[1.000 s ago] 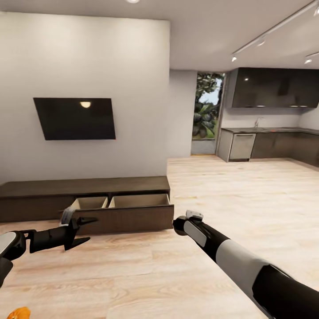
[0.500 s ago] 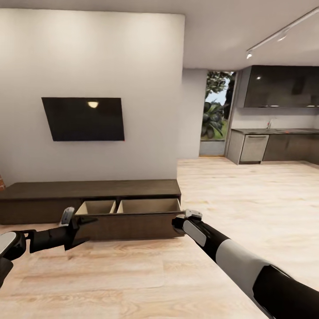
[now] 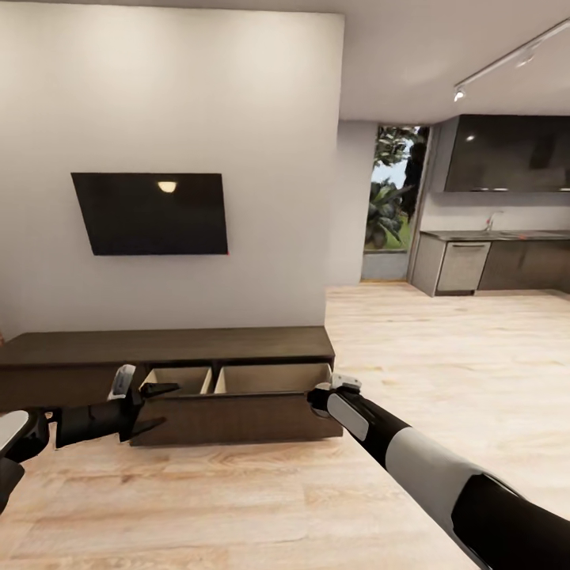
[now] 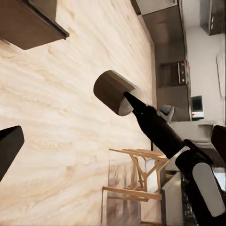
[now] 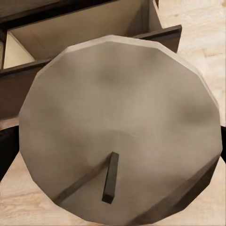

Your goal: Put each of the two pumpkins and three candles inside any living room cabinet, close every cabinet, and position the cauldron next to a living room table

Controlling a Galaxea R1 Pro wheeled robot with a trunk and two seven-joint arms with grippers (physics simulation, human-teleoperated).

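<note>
The cabinet [image 3: 174, 346], a long low dark brown unit, stands against the wall ahead with a wide drawer [image 3: 237, 416] pulled out, pale wood inside. My left gripper [image 3: 154, 408] hangs open and holds nothing, just in front of the drawer's left end. My right gripper [image 3: 320, 398] is at the drawer's right front corner, shut on a candle [image 5: 117, 117]. The candle is a grey-beige stub with a dark wick [image 5: 110, 183]; it also appears in the left wrist view as candle [image 4: 112, 92], held above the floor. The pumpkins and the cauldron are out of view.
A black TV [image 3: 150, 214] hangs on the wall above the cabinet. Dark kitchen cupboards [image 3: 499, 261] and a glass door [image 3: 392, 214] lie far right. Pale wooden floor [image 3: 443, 372] stretches to the right. Wooden-legged furniture [image 4: 136, 174] stands behind me.
The whole view has shifted: the cabinet now sits closer and further right, and an orange pumpkin at the bottom left edge has left the picture. Both arms keep their pose.
</note>
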